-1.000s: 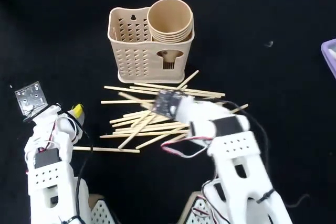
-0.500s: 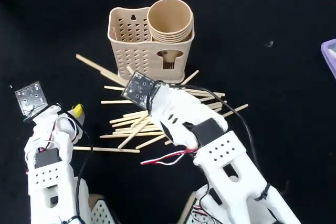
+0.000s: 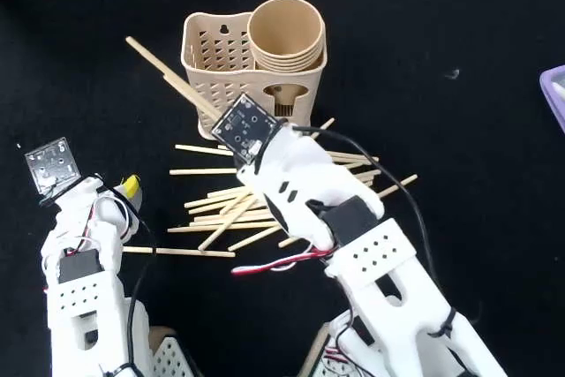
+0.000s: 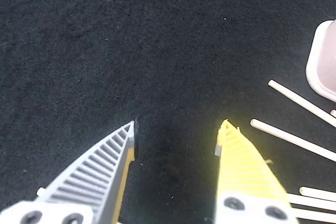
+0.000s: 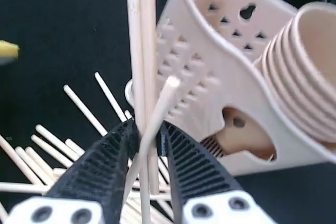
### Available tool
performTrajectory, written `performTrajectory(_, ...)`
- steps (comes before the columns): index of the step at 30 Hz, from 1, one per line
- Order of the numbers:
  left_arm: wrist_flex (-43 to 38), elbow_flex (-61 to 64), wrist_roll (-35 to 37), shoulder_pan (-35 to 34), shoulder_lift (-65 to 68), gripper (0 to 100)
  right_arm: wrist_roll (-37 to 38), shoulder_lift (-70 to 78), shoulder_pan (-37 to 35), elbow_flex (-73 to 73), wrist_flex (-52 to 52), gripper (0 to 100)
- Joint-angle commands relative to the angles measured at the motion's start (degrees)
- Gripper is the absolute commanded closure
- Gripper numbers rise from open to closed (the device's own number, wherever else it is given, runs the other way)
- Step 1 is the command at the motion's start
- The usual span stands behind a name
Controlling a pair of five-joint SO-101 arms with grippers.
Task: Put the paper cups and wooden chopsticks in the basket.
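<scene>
A beige perforated basket [image 3: 221,86] stands at the back of the black table, with a stack of paper cups [image 3: 285,34] in its right half. Loose wooden chopsticks [image 3: 265,205] lie in a pile in front of it. My right gripper [image 5: 147,129] is shut on a few chopsticks [image 5: 140,51], held up in front of the basket [image 5: 210,77]; their far ends [image 3: 163,64] stick out past the basket's left side. My left gripper [image 4: 176,129] stands open over bare table at the near left, with chopstick ends [image 4: 291,139] beside it.
One chopstick [image 3: 177,252] lies apart, near the left arm [image 3: 84,253]. A purple object [image 3: 554,90] shows at the right edge. The table is black cloth with free room to the right and far left.
My right gripper has lifted a few chopsticks out of the pile and carried them up and back toward the basket's front. The left arm has kept still.
</scene>
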Motion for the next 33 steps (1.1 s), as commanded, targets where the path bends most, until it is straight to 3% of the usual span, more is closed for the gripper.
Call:
performTrajectory(1,-1.1,-1.5,0.0,-0.3,-0.9,75,-0.6,-2.0,-1.1,-5.3,-1.4,98.8)
performTrajectory(10,-1.1,-1.5,0.0,-0.3,-0.9,75,-7.4,-1.5,-2.3,-17.5,-1.9,98.8)
performTrajectory(20,-1.1,-1.5,0.0,-0.3,-0.9,75,-10.0,4.3,-1.9,-28.6,-2.3,98.8)
performTrajectory(25,-1.1,-1.5,0.0,-0.3,-0.9,75,-15.9,12.8,-1.9,-34.6,-12.7,98.8)
performTrajectory(33,-1.1,-1.5,0.0,-0.3,-0.9,75,-16.2,24.0,-1.8,-36.7,-27.3,98.8)
